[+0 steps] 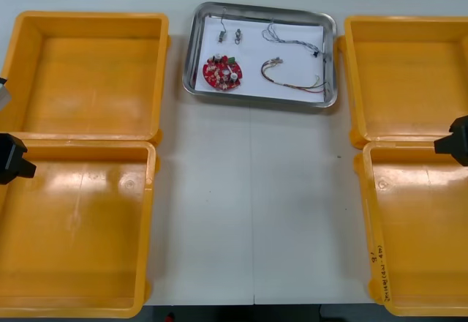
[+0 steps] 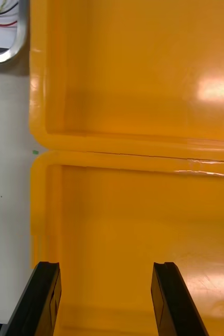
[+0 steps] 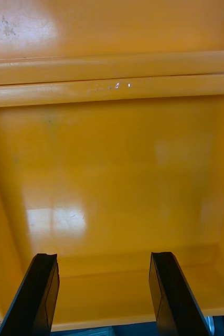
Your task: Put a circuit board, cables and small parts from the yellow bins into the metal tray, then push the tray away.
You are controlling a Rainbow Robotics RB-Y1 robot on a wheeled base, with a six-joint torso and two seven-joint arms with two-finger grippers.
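We keep both jaws released, the left gripper point(image 3: 102, 257) over the near-left bin point(image 1: 150, 219) and the right gripper point(image 2: 106, 265) over the near-right bin point(image 1: 363, 219), since the metal tray point(image 1: 189, 66) sits at the tabletop's far edge, loaded with circuit board point(image 1: 222, 72), cables point(image 1: 292, 79) and small metal parts point(image 1: 229, 35) (finished, we judge).

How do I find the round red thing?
Look at the metal tray at the far middle of the table, between the yellow bins. In its near left corner lies the round red circuit board. It is the only round, red thing there; its neighbours are thin cables and small metal parts.
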